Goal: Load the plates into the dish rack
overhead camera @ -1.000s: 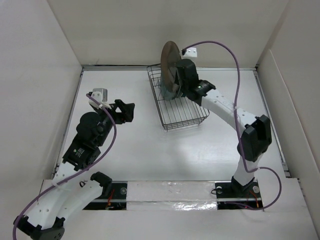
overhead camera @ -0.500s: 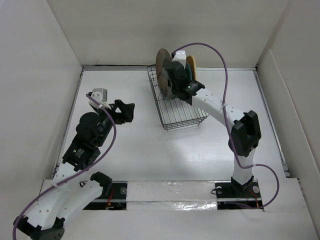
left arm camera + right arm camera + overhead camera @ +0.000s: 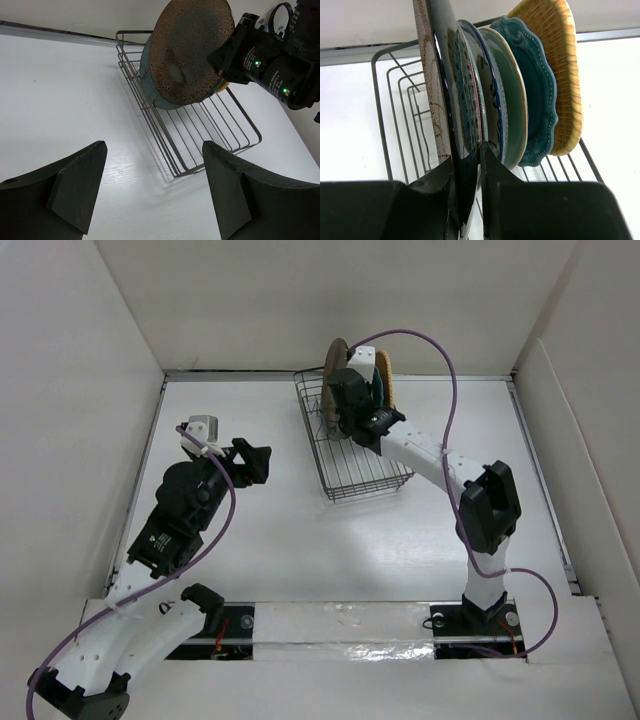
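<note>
1. I have the right gripper (image 3: 467, 167) pinched tight on the lower rim of the brown plate (image 3: 440, 75). One finger (image 3: 492, 175) presses the glossy face and the other sits on the speckled back.
2. That plate stands upright on its edge at the far end of the dish rack (image 3: 365, 465), which sits far and right of centre on the table (image 3: 300, 550).
3. In the left wrist view the plate's mottled underside faces the camera (the right arm's black housing crowds in just beside it).
4. To the right of the brown plate, four more stand on edge, packed close:
   - the blue-patterned plate (image 3: 490, 100)
   - the green plate (image 3: 512, 105)
   - the teal scalloped plate (image 3: 537, 95)
   - the orange-tan plate (image 3: 562, 75), farthest right
5. The brown plate's face is almost against the blue-patterned one. I cannot tell whether they touch.
6. I cannot tell if the brown plate's bottom edge is seated between the dividers, because my own fingers hide it.
7. The left gripper (image 3: 152, 185) is spread wide and holds nothing. It hangs over the table to the left of the rack, well apart from it.
</note>
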Robot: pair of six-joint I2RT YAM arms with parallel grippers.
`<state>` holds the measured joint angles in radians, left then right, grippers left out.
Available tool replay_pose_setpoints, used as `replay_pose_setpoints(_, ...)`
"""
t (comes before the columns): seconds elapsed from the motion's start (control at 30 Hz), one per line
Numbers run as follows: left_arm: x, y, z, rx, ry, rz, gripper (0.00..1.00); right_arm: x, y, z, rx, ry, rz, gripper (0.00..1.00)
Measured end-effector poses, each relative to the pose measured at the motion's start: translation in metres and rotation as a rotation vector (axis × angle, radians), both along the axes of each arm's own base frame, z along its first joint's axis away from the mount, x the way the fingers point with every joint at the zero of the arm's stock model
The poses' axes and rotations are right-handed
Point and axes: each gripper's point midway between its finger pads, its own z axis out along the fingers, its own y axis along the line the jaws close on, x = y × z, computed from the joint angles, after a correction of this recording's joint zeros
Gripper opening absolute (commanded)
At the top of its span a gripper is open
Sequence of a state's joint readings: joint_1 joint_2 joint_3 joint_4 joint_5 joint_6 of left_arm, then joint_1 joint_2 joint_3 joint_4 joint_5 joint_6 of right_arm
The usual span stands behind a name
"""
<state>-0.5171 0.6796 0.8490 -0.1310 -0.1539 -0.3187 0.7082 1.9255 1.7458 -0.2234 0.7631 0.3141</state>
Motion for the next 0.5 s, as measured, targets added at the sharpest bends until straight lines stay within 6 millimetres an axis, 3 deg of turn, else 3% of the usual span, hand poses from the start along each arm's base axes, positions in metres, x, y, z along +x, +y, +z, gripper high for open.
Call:
replay_pose_setpoints(0.17, 0.000, 0.000, 0.000, 0.000, 0.000, 0.000, 0.75, 0.002, 0.005, -0.007, 0.005, 0.010, 0.013, 0.00)
replay_pose_setpoints(0.4, 0.001, 0.000, -0.001, 0.002, 0.003, 0.000, 0.75, 0.004, 0.028, -0.050, -0.017, 0.063, 0.049, 0.00)
replay_pose_setpoints(0.47, 0.001, 0.000, -0.002, 0.003, 0.005, 0.001, 0.75, 0.006, 0.033, -0.054, -0.017, 0.051, 0.041, 0.00)
replay_pose_setpoints(0.5, 0.002, 0.000, -0.002, 0.004, 0.007, 0.003, 0.78, 0.006, 0.034, -0.053, -0.018, 0.049, 0.042, 0.08)
